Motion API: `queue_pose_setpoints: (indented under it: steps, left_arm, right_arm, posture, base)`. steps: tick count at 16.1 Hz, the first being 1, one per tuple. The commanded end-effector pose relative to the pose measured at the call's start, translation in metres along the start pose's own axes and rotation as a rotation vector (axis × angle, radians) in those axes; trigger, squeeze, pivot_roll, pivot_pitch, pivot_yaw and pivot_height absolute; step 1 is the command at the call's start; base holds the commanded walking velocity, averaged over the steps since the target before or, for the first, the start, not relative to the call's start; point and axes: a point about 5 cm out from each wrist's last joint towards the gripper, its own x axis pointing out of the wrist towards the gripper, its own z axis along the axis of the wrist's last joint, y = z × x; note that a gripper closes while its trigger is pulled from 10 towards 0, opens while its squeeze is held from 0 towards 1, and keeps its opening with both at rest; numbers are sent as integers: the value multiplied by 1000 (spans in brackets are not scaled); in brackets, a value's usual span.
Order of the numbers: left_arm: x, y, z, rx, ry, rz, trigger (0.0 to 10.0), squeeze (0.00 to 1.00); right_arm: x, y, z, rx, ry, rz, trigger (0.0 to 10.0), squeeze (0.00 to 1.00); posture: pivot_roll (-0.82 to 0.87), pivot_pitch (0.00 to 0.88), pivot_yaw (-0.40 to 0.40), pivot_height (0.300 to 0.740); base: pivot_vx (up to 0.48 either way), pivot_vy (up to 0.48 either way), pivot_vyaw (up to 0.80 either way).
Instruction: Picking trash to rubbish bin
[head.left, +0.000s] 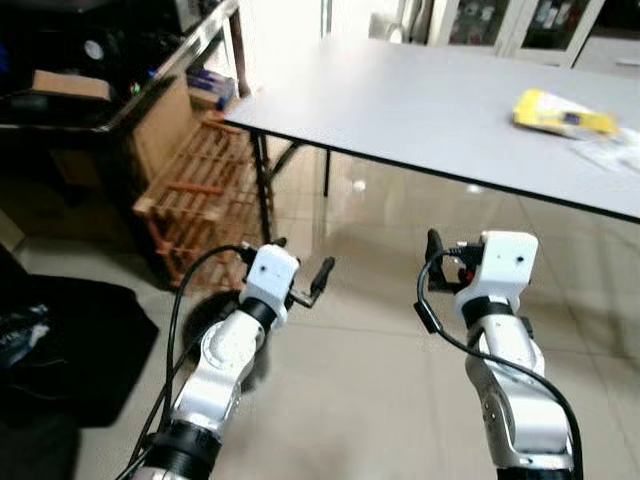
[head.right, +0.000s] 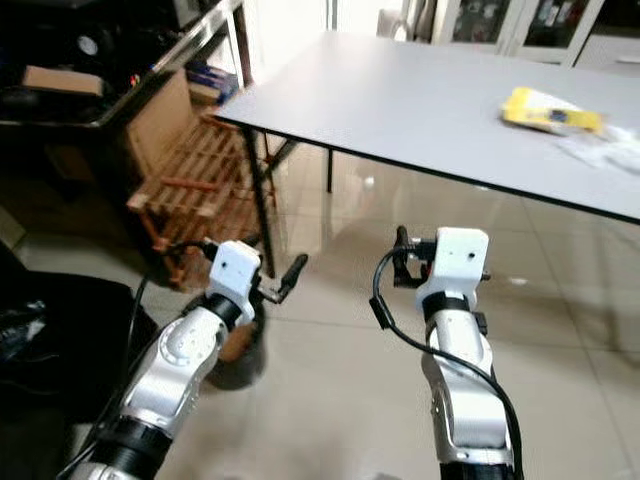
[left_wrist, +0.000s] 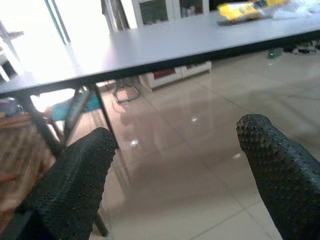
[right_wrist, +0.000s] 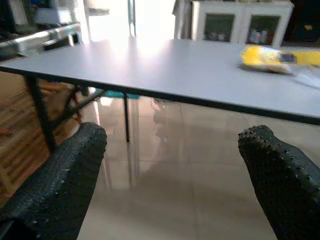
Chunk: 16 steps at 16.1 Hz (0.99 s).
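Left eye view: both grippers empty, trash far off on the table

Left eye view runs from a dark cluttered corner on the left, where a black bag (head.left: 70, 340) lies on the floor beside a leaning cardboard sheet (head.left: 160, 125) and a wooden slat rack (head.left: 205, 195), to the grey table (head.left: 420, 110) that fills the upper right. Low in the middle, the left gripper (head.left: 312, 282) is held out over the shiny tiled floor (head.left: 360, 340), above the level of the tabletop. Its wrist view shows the two black fingers (left_wrist: 75, 185) spread wide with nothing between them. A round dark thing on the floor under the left arm may be a bin, but I cannot tell. Further right, the right gripper (head.left: 440, 265) hangs at about the same height, and its fingers (right_wrist: 280, 175) are likewise wide apart and empty.

The trash, a yellow packet (head.left: 560, 113), lies on the far right part of the table, with a clear plastic wrapper (head.left: 612, 150) just beside it near the right edge. Both are well apart from either gripper.

Risks from here, as I judge them: both grippers sit not far above the tabletop, so a forward move that lowers the arms too soon could knock them against the table edge (head.left: 450, 172). The packet looks thin and flat, so fingers coming straight down may slide it along the smooth top rather than catch it. The wrapper is pale and blurred against the table, so it is easy to miss or to drag off the edge
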Motion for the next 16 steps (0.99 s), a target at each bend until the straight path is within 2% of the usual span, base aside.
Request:
queue_pose_setpoints:
  steps: [1, 15, 16]
  left_arm:
    - [4, -4, 5, 13, -20, -22, 10000, 0]
    - [8, -7, 5, 11, -26, -28, 10000, 0]
    - [9, -7, 5, 11, -26, -28, 10000, 0]
  right_arm:
    - [0, -2, 1, -7, 0, -13, 10000, 0]
    - [-1, -2, 0, -13, 1, -10, 10000, 0]
    - [0, -2, 0, -13, 1, -9, 10000, 0]
  posture:
    - [-69, 65, 25, 740]
    - [-80, 63, 30, 740]
    - [-80, 63, 30, 740]
  base:
    - [0, -480, 0]
    - [0, -480, 0]
    - [0, 0, 0]
